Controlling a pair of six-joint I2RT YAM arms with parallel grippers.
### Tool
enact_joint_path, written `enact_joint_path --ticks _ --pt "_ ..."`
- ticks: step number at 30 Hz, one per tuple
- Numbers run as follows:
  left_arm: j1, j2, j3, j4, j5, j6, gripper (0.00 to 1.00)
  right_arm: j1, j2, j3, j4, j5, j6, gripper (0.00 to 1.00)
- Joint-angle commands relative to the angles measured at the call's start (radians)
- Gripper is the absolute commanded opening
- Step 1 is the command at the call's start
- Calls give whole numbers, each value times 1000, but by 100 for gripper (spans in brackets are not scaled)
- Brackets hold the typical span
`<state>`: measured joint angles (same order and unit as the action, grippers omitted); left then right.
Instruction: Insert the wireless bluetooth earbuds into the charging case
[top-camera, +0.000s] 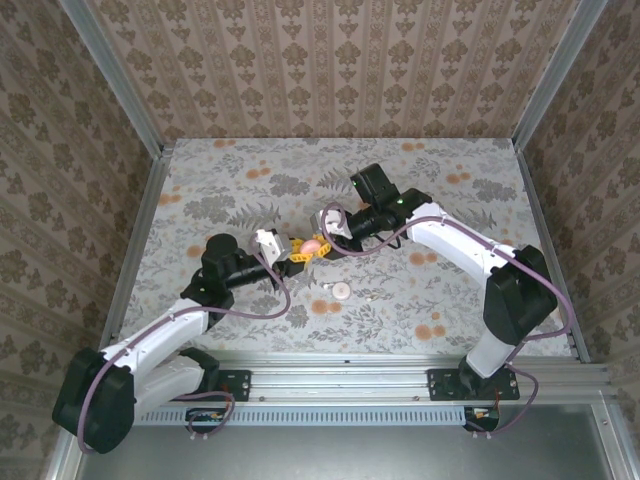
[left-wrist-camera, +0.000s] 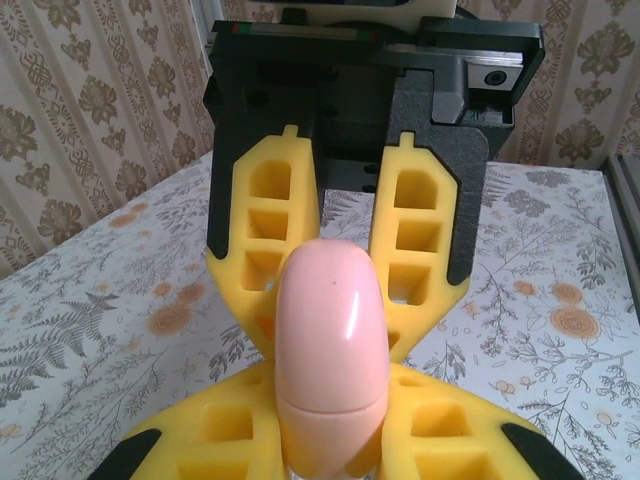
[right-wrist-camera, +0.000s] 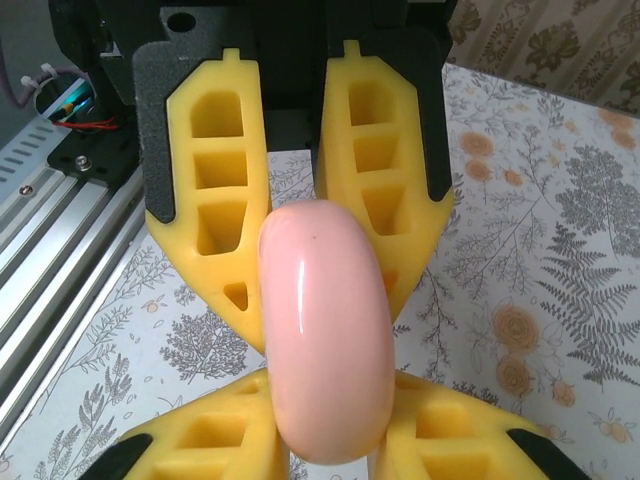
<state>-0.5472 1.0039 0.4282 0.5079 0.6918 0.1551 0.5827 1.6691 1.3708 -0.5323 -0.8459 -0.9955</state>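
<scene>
Walls (top-camera: 330, 60) papered in a brown damask pattern close in a table (top-camera: 200, 170) covered with a grey fern and orange flower print. An aluminium rail (top-camera: 340, 385) runs along the bottom of the overhead view.

The charging case (top-camera: 314, 245), a glossy salmon-pink oval with a seam around it, sits just left of the centre of the overhead frame, lifted off the cloth between the two arms. The left gripper (top-camera: 300, 250) reaches it from the lower left, its yellow fingers (left-wrist-camera: 235, 425) pressed against both sides of the case. The right gripper (top-camera: 328, 243) meets it from the upper right, and its fingers (right-wrist-camera: 210, 435) are also clamped onto the case's flanks. In each wrist view the case stands upright at the centre, with the opposite gripper's black and yellow fingers flanking it from behind.

Below and slightly right of the case, a small pale round piece (top-camera: 341, 291) lies flat on the cloth, well apart from both grippers. It is too small to tell what it is.

Purple cables (top-camera: 283, 297) loop along both arms.
</scene>
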Motion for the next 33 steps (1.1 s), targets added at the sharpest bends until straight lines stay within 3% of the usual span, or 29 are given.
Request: enact_joint_path --ticks 1,8,12,16,25,33 --pt "3 -13 11 9 15 10 13 7 12 37 -25 -46 -35 18" --pt "1 -10 7 12 7 10 14 6 -10 35 -54 -51 -51 6" --pt "3 -20 7 3 -13 12 22 2 -25 24 -74 -25 -49 4" --pt "6 -19 7 -3 -43 14 42 -26 -28 13 -107 -22 -35 4" --pt "45 -29 34 -37 -156 -80 100 -73 -14 -21 -189 44 57 4" --pt "135 -75 4 -71 -308 -204 100 -95 41 -52 -200 146 388 4"
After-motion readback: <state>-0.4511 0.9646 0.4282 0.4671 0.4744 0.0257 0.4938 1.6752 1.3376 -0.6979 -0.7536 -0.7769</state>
